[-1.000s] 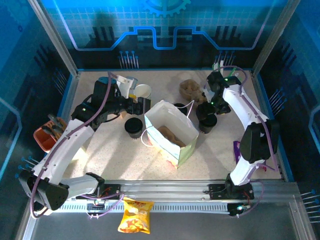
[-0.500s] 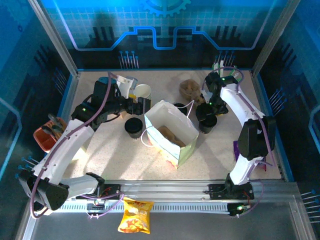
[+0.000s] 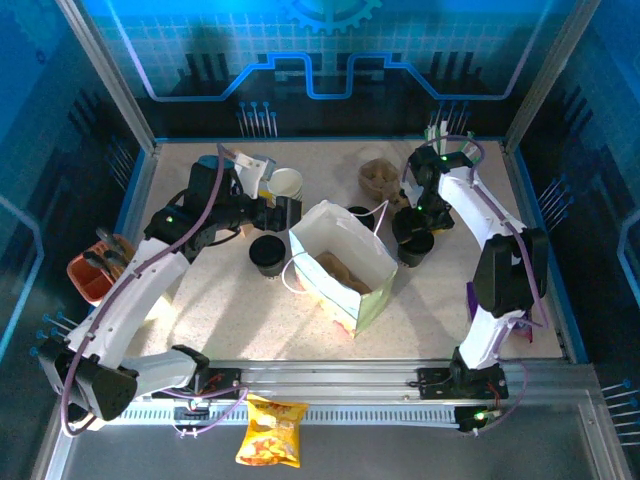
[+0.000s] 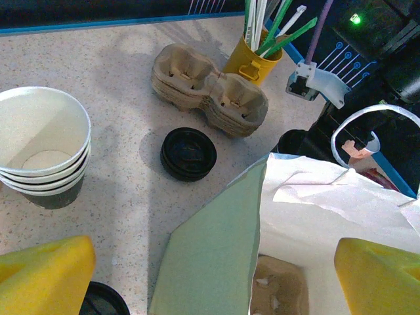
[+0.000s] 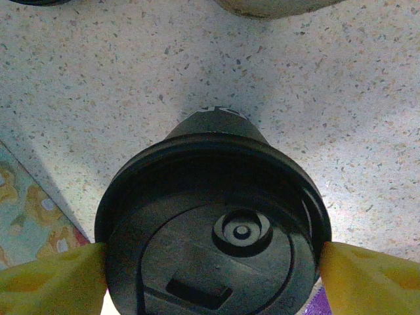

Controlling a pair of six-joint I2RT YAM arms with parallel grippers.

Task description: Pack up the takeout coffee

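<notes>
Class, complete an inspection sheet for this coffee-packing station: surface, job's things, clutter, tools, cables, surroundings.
Surface: speckled table, no spills seen.
Job's things: takeout coffee upright beside the open paper bag; cardboard carrier inside bag.
Clutter: second lidded cup, stack of lidless cups, stack of lids, cup carriers, straw holder, chip bag.
Tools: left tool open above the bag's mouth; right tool straddles the coffee's lid, grip unclear.
Cables: purple cables along both arms.
Surroundings: blue panelled walls, metal frame.
</notes>
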